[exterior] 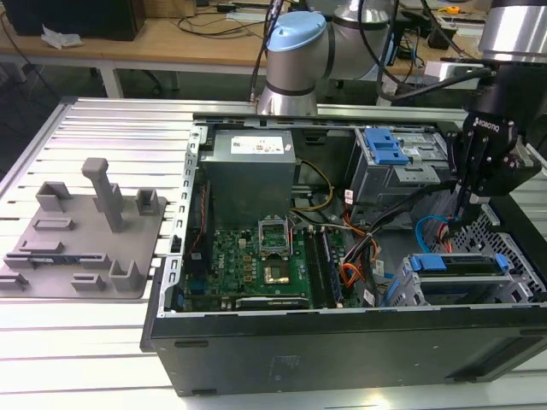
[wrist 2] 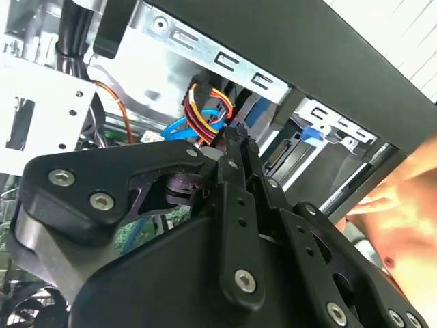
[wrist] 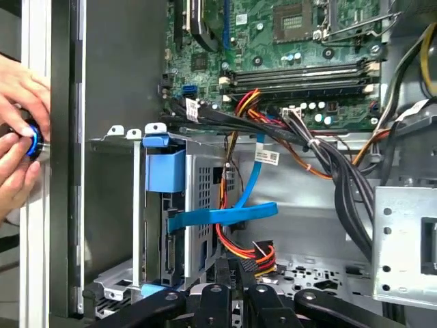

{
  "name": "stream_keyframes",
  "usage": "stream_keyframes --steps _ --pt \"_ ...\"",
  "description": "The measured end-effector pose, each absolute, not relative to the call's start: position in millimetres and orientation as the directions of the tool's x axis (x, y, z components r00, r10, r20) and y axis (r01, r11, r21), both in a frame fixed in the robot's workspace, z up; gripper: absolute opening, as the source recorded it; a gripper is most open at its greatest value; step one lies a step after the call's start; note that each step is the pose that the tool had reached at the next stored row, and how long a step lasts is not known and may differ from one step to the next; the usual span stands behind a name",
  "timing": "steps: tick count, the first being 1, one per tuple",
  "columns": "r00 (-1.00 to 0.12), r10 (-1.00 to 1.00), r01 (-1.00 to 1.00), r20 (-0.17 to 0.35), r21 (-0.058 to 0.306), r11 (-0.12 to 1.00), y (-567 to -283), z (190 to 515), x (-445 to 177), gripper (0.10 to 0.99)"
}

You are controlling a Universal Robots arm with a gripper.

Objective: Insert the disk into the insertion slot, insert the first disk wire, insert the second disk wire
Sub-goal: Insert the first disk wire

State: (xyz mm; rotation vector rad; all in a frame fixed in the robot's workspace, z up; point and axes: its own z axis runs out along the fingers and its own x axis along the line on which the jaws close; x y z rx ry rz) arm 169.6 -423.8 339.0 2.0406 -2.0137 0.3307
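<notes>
The disk (exterior: 453, 265), in its bright blue carrier (wrist: 164, 171), sits inside the insertion slot (wrist: 205, 184), a grey perforated cage at the exterior view's right. The first disk wire (wrist: 225, 215), a light-blue flat cable, loops down and reaches the disk's rear edge. The second disk wire (wrist: 239, 247), a red, yellow and black bundle (wrist 2: 205, 113) with a dark plug, hangs just behind the disk. My gripper (wrist: 231, 266) points down into the case (exterior: 457, 224), its fingers pressed together on this bundle beside the plug (wrist 2: 235, 140).
A taller grey bay with a blue latch (exterior: 385, 147) stands behind the gripper. Thick black cables (wrist: 328, 157) and orange cables (exterior: 350, 273) cross toward the motherboard (exterior: 256, 256). A person's hands (wrist: 17, 123) rest at the case's outer wall. A grey fixture plate (exterior: 85, 231) lies outside.
</notes>
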Motion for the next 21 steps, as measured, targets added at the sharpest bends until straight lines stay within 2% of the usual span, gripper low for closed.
stream_keyframes --steps 7,10,18,21 --pt "-0.042 -0.943 -0.998 0.330 0.037 0.057 -431 346 170 0.161" --pt "-0.062 -0.942 -0.994 0.331 0.064 0.088 -438 347 173 0.161" --pt "-0.069 -0.965 -0.993 0.253 0.071 0.089 -444 350 176 0.161" --pt "-0.070 -0.966 -0.993 0.247 0.072 0.090 -450 352 176 0.161"
